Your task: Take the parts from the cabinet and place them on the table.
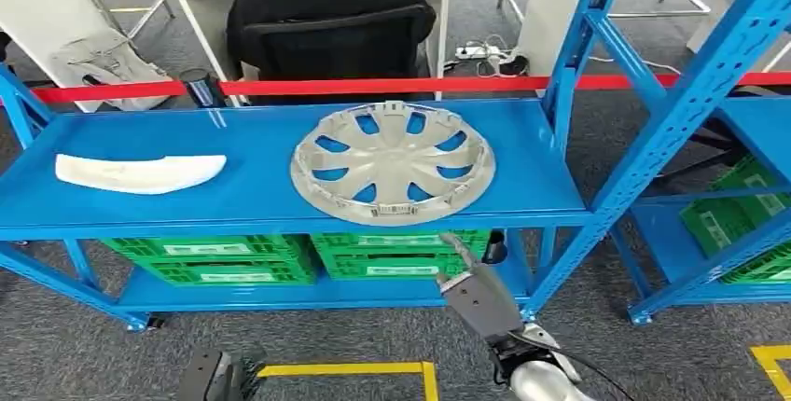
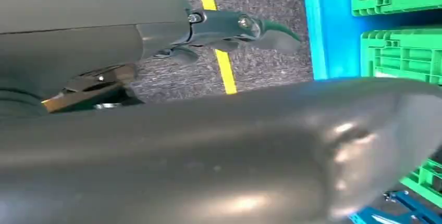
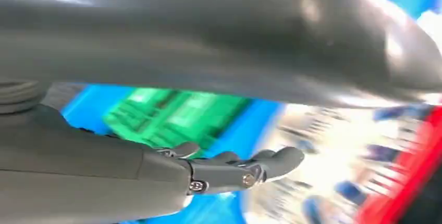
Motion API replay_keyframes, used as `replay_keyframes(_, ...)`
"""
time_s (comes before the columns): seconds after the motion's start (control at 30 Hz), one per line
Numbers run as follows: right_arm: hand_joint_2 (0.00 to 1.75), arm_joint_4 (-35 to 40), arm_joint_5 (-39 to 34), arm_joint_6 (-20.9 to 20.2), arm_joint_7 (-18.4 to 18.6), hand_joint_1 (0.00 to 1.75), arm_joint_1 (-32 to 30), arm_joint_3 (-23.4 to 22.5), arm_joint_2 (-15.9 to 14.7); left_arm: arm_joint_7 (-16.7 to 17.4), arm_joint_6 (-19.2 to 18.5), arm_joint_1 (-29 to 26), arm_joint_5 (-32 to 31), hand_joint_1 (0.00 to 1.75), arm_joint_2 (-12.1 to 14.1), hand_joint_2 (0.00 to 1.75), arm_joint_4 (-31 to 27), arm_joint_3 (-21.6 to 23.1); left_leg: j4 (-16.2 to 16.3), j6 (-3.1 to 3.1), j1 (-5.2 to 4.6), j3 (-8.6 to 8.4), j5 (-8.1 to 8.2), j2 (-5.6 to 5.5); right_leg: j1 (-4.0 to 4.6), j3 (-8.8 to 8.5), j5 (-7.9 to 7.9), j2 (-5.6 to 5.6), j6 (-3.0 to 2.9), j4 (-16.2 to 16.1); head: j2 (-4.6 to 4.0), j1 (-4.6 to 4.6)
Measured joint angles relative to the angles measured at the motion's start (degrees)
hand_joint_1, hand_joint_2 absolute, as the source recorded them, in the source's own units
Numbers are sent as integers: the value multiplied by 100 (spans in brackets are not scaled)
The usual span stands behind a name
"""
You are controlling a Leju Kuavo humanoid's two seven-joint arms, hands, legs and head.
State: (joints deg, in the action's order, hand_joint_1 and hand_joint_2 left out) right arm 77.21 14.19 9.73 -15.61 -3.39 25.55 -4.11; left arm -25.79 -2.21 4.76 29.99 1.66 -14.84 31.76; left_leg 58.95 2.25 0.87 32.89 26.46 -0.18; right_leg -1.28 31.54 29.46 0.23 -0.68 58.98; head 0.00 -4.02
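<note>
Shelf: I see a blue cabinet shelf (image 1: 261, 191) carrying a silver wheel cover (image 1: 393, 162) and a white trim piece (image 1: 140, 173).
Floor: grey carpet (image 1: 93, 354), yellow tape (image 1: 373, 370).
Right hand (image 1: 476, 294): fingers apart, holding nothing.
Left hand (image 2: 156, 36): fingers spread, holding nothing.

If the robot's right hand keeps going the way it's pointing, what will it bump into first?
Probably the front edge of the blue shelf, just below the hubcap. The right hand points up toward it with fingers out and nothing held. Depth is hard to judge, so it might reach the hubcap's rim instead.
</note>
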Motion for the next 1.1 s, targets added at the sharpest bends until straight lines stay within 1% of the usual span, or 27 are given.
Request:
replay_keyframes(0.03,0,238,88,22,86,0,7,-22,-31,-4,-11,5,-7,0,-9,0,4,0,-78,-17,-33,5,241,14,10,-3,4,1,31,25,2,-2)
replay_keyframes(0.07,0,472,173,28,160,0,6,-48,-59,-11,-22,11,-11,0,-9,0,4,0,-42,-90,-52,18,267,17,19,29,8,-3,80,7,0,4)
replay_keyframes(0.1,0,675,247,26,208,0,11,-81,-85,-13,-26,-6,-13,0,-11,0,4,0,-56,-134,-53,8,111,9,23,31,22,-3,116,3,0,2)
replay_keyframes(0.13,175,899,312,7,237,0,23,-133,-122,-13,-44,-28,-15,0,-24,0,4,0,-78,-109,-20,-2,73,0,41,17,62,-9,77,34,2,11)
replay_keyframes(0.17,175,1069,369,-22,250,0,55,-177,-157,-15,-52,-28,-20,0,-22,0,7,-2,-74,-107,-36,1,73,-2,41,17,1,-4,-62,19,0,20)
replay_keyframes(0.2,175,1254,424,-101,313,0,97,-245,-199,-15,-59,-20,-28,0,-20,0,7,-2,-74,-126,-50,3,73,-4,37,7,4,0,-62,-6,0,19)
replay_keyframes(0.23,175,1416,454,-149,342,0,141,-311,-238,-15,-68,-10,-46,0,-24,0,4,-2,-74,-159,-58,1,82,-7,32,-7,2,-1,-54,-29,0,17)
replay_keyframes(0.27,175,1560,490,-188,348,0,194,-385,-276,-15,-74,-6,-63,0,-33,0,0,-2,-75,-169,-60,-2,85,-8,32,-23,-2,-2,-47,-54,2,20)
replay_keyframes(0.3,175,1703,527,-201,361,0,264,-469,-321,-15,-78,-5,-68,0,-37,0,-2,-2,-75,-184,-60,-4,90,-8,33,-32,-13,-2,-22,-77,2,17)
replay_keyframes(0.33,175,1806,598,-238,383,0,328,-539,-365,-15,-81,-3,-72,0,-46,0,-2,-2,-75,-201,-61,-3,94,-6,31,-42,-20,-2,28,-101,0,17)
replay_keyframes(0.37,175,1897,669,-280,396,0,380,-597,-415,-9,-81,3,-77,0,-48,0,-2,-2,-74,-210,-63,-3,95,-5,24,-55,-31,-2,106,-125,0,20)
replay_keyframes(0.4,175,1982,739,-326,398,0,420,-652,-464,-7,-81,12,-81,0,-48,0,-2,-2,-74,-221,-64,-3,96,-5,20,-67,-33,-2,171,-148,0,17)
replay_keyframes(0.43,175,2045,795,-371,394,0,455,-701,-500,4,-81,19,-83,0,-48,0,-4,-2,-74,-225,-64,-4,96,-6,19,-73,-38,-2,196,-158,2,20)
replay_keyframes(0.57,175,2163,872,-453,374,0,575,-783,-573,24,-72,21,-83,0,-48,0,-4,-2,-74,-226,-67,-6,95,-5,17,-74,-42,-3,223,-163,0,17)
replay_keyframes(0.7,175,2213,891,-472,370,0,634,-824,-621,24,-72,19,-83,0,-48,0,-4,-2,-80,-225,-65,-15,95,-6,20,-73,-41,-5,224,-160,2,17)
replay_keyframes(0.73,0,2213,896,-472,370,0,642,-824,-625,24,-72,20,-83,0,-48,0,-4,-2,-81,-225,-65,-19,95,-6,21,-74,-40,-4,224,-158,2,17)
replay_keyframes(1.1,0,2215,863,-577,357,0,732,-822,-776,24,-66,20,-133,0,-50,0,-13,-2,-103,-219,-63,-27,91,-6,24,-72,-32,-5,212,-153,0,17)
